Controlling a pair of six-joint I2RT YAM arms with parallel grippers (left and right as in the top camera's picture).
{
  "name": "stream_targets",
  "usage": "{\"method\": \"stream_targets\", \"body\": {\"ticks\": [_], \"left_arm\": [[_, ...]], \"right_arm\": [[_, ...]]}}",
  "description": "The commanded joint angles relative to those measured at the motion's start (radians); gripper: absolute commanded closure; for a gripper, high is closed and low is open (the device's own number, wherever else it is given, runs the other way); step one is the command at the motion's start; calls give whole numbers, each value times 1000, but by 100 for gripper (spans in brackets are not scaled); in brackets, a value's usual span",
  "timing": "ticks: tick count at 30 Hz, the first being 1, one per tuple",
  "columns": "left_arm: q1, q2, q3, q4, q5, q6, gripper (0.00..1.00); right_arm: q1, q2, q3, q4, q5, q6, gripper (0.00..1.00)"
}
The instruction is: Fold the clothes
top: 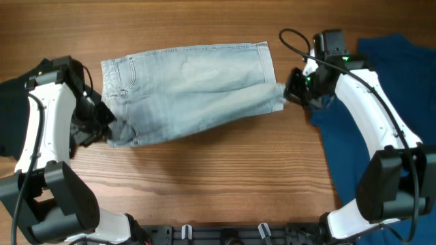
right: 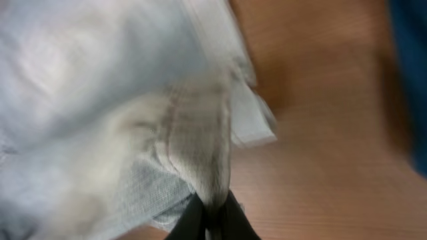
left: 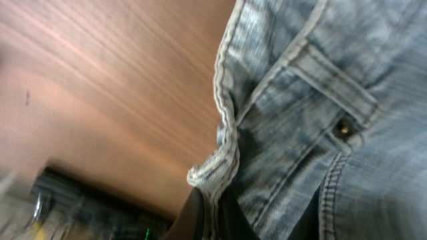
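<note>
Jeans (top: pixel 191 92) lie spread in a wide band on the table (top: pixel 218 190), between my two grippers. Left gripper (top: pixel 102 128) sits at the waistband-end corner, clenched on the denim. The left wrist view shows the frayed edge pinched between the fingers (left: pixel 200 220), belt loop and rivet just beyond them. Left arm rises from its base along the table's side, elbow bent, wrist turned inward toward the cloth. Right gripper (top: pixel 291 90) is at the opposite end and grips the lower hem corner. In the right wrist view the hem is bunched and nipped tight between the pads (right: pixel 197 223), blurry but closed. Right arm runs up from its base, forearm angled inward, wrist cocked toward the jeans. Dark-blue garment (top: pixel 381 109) lies behind and under my right arm. Black garment (top: pixel 8 116) lies outside my left arm, partly hidden.
</note>
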Motion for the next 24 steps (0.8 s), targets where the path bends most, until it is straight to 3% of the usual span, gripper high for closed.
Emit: {"method": "stream_targets", "body": {"ticks": [1, 5, 9, 13, 16, 20, 21, 22, 24], "left_arm": [[-20, -2, 6, -100, 30, 5, 96], [-116, -2, 6, -129, 48, -3, 96], [-180, -2, -59, -108, -2, -79, 96], [-163, -2, -81, 55, -21, -79, 83], [-135, -2, -81, 197, -128, -85, 81], [-122, -2, -81, 414, -132, -81, 82], [-122, -2, -81, 439, -124, -82, 82], [-124, -2, -81, 428, -78, -81, 75], [-126, -2, -82, 311, 91, -26, 69]], "right_arm": [[-62, -136, 32, -119, 191, -84, 95], [-195, -270, 32, -188, 155, -186, 94], [-160, -233, 30, -106, 48, -180, 90], [-147, -148, 30, 2, 46, -127, 89], [-147, -76, 30, 97, -12, -129, 89], [-142, -10, 30, 241, -121, -127, 91], [-135, -1, 30, 258, -132, -127, 91], [-127, 5, 30, 261, -132, -127, 91], [-117, 8, 30, 239, -132, -112, 92]]}}
